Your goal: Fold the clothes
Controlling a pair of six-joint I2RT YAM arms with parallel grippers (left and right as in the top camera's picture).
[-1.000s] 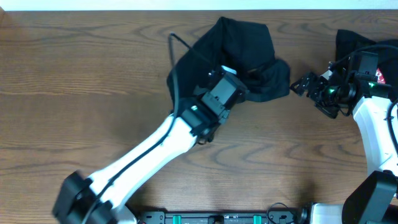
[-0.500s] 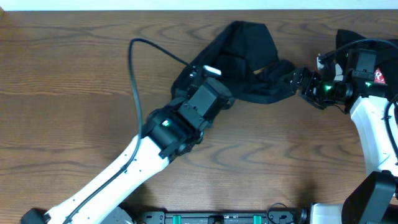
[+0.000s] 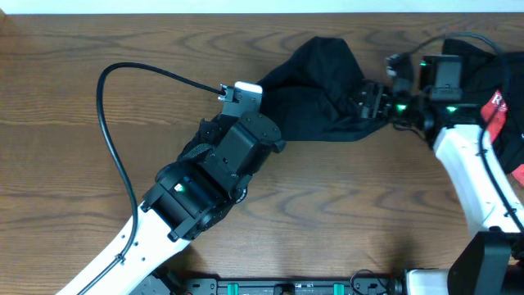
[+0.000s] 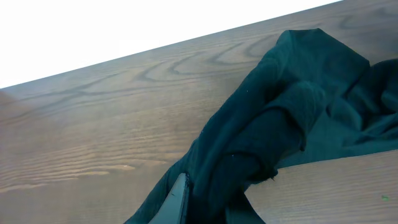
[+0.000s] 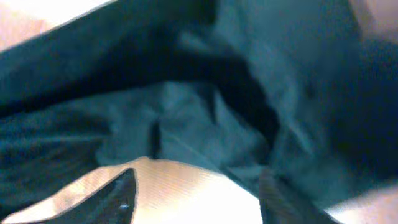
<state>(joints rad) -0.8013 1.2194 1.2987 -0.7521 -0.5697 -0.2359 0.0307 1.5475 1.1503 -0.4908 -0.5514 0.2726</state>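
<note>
Left tool (image 4: 181, 198) grips the black garment (image 3: 319, 90); right tool (image 5: 199, 198), jaws wide at the garment's right edge, should pinch a single layer before spreading.

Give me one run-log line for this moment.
left gripper: shut on black garment | right gripper: open, at garment's right edge | garment: crumpled, not yet folded
</note>
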